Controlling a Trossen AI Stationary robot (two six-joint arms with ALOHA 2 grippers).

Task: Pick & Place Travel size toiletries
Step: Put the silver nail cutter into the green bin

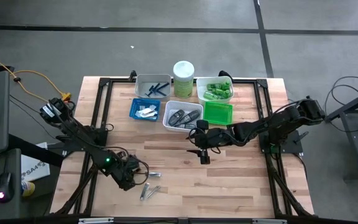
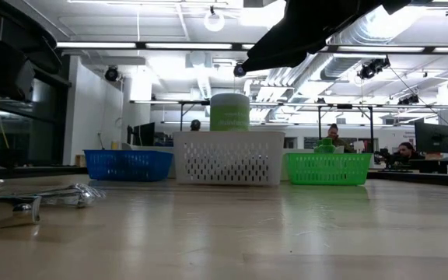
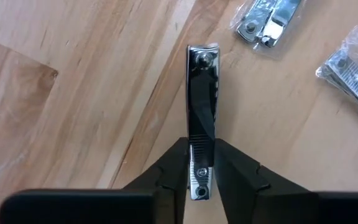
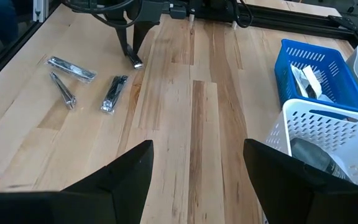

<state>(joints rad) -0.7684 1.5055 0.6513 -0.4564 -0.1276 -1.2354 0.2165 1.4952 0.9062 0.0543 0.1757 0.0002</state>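
At the left front of the table, the left gripper point(image 3: 201, 180) is clamped on a shiny silver metal nail clipper point(image 3: 202, 106), just above the wood. Beside it three more silver clippers point(image 4: 79, 81) lie on the boards, so these are not yet sorted. Further right, the blue plastic tray point(image 1: 145, 110), grey tray point(image 1: 152, 85) and white trays already hold items; the green tray is empty. The right gripper point(image 4: 197, 168) hangs near the white tray, its fingers apart and empty.

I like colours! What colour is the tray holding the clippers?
No tray holds them; the high view shows it best.
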